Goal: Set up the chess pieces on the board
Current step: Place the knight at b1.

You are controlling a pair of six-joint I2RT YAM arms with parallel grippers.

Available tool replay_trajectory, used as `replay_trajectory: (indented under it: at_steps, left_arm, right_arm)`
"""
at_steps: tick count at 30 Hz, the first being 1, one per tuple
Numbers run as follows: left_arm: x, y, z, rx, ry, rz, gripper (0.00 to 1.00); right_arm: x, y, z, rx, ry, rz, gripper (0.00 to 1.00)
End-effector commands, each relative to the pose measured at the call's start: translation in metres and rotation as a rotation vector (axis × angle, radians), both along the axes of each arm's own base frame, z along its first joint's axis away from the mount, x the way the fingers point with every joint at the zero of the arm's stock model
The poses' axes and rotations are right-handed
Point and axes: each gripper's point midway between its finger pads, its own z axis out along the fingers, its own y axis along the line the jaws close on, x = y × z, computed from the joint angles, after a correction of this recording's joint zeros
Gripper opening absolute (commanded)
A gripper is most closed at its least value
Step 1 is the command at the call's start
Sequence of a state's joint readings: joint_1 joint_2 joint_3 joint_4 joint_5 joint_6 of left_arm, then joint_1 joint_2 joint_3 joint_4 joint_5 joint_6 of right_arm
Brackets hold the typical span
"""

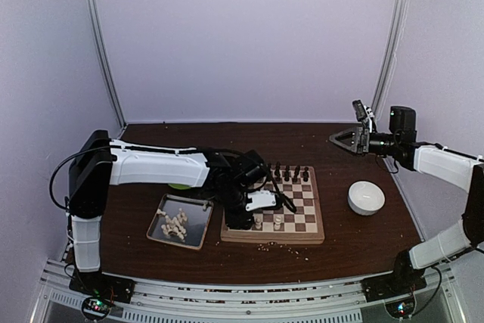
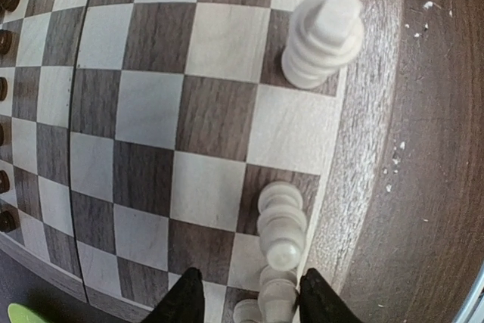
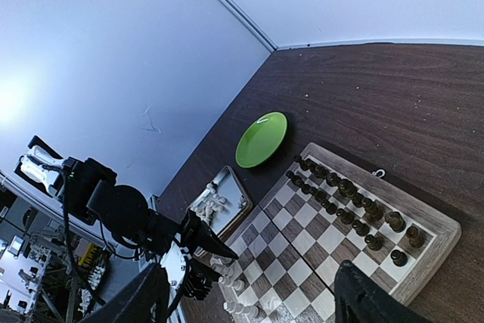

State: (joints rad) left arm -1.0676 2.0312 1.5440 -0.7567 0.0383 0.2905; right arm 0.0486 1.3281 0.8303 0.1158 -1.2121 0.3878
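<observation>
Left wrist view: left gripper (image 2: 253, 302) stands spread, straddling a white piece (image 2: 278, 293) at the board's (image 2: 151, 111) edge; top external view: right gripper (image 1: 338, 138) is open.

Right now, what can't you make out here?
- Left wrist: the bottom edge cuts off the cream piece between the left gripper fingers; grip unclear.
- Top external: the left arm hides the board near-left squares.
- Top external: loose pieces in the tray are too small to identify.

no readable text, labels, brand marks or numbers, on any surface
</observation>
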Motion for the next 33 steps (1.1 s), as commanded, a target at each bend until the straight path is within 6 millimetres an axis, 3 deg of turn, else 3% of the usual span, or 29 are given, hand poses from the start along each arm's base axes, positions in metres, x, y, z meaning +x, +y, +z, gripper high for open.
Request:
replay_trajectory:
  at_steps: [1,28,33]
  left_arm:
    - [0.004,0.004,-0.014,0.036,-0.005,-0.018,0.44]
    - [0.010,-0.005,-0.006,0.008,-0.015,-0.002,0.43]
    - [0.001,-0.009,0.017,-0.058,0.014,-0.009,0.44]
  right_arm:
    - [0.002,-0.002,-0.001,-0.003,-0.011,0.005,0.75]
    - [0.001,-0.002,-0.001,-0.002,-0.011,0.010,0.74]
    - [0.002,-0.002,-0.002,-0.002,-0.009,0.012,0.74]
